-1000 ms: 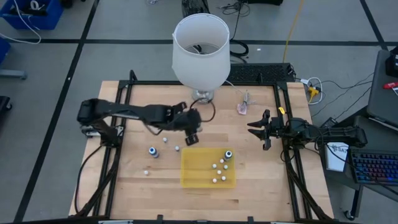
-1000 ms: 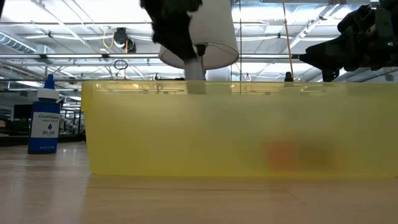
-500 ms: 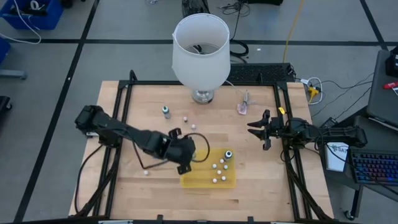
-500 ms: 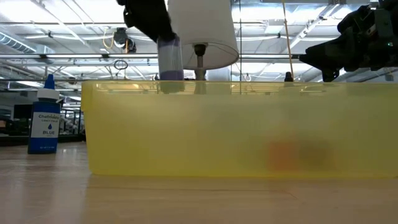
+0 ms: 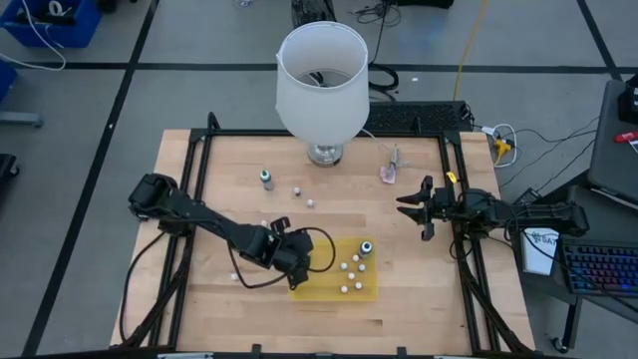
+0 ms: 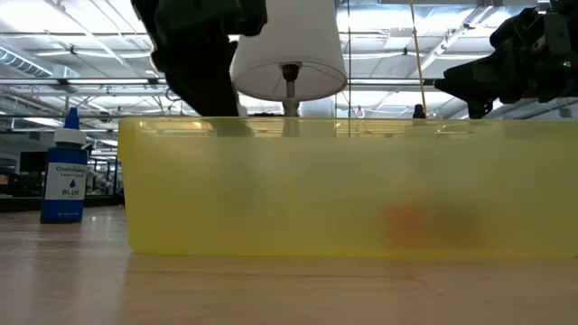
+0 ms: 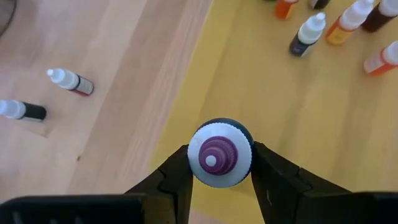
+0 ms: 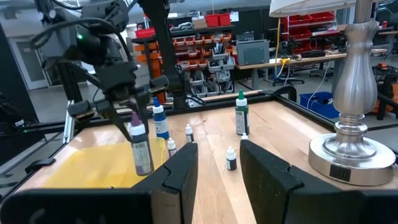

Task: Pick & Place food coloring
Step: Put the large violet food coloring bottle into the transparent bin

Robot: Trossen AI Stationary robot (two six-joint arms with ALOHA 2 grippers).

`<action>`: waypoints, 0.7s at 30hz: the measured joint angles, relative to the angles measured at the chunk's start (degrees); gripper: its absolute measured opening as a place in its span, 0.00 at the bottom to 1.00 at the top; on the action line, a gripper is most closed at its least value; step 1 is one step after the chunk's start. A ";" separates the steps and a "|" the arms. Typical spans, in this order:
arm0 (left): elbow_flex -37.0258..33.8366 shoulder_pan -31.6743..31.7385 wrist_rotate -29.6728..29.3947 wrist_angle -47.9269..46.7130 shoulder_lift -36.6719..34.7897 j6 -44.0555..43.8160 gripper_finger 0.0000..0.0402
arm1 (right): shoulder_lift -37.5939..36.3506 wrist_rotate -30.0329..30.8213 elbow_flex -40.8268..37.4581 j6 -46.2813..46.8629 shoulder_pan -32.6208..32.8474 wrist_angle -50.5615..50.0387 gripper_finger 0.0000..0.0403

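My left gripper [image 5: 292, 261] is shut on a purple food coloring bottle [image 8: 142, 155] with a whitish cap, above the left end of the yellow tray [image 5: 319, 284]. Several small bottles stand in the tray, one with a dark body [image 5: 367, 246]. More bottles are on the wood: a green one [image 5: 266, 179], a blue one [image 6: 63, 171] and a few tiny ones [image 5: 310, 202]. My right gripper [image 5: 424, 209] hangs open over the table's right side, well away from the bottles. My left gripper pinches the purple bottle just under its white cap [image 7: 219, 149], one finger [image 7: 177, 171] on each side. The fingers come from above, pointing down. The bottle hangs upright below them inside the tray's left end; whether its base touches the tray floor cannot be told.
A tall lamp with a white shade [image 5: 321, 80] stands on a metal base [image 5: 324, 155] at the table's far middle. A small pink thing [image 5: 389, 172] lies to the right of it. A black frame [image 5: 199, 199] rims the table. Bare wood lies between tray and right gripper.
My left gripper has carried the purple bottle from near the lamp base toward the table's near edge and a little left. It then went down, so the bottle now hangs low behind the tray's wall. The gripper has stayed shut.
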 joint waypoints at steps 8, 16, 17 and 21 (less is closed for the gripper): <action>-1.86 1.18 0.11 0.70 -0.01 0.15 0.37 | 0.00 0.00 0.01 0.02 0.00 0.00 0.28; -1.87 2.85 0.09 -2.69 -0.01 0.21 0.34 | 0.00 0.00 0.01 0.00 0.00 0.00 0.28; -1.87 3.05 0.13 -2.74 -0.01 0.19 0.35 | 0.00 0.00 0.01 0.00 0.00 0.00 0.28; -1.87 3.48 0.70 -2.24 -0.01 0.23 0.40 | 0.00 0.00 0.00 0.02 0.00 -0.01 0.28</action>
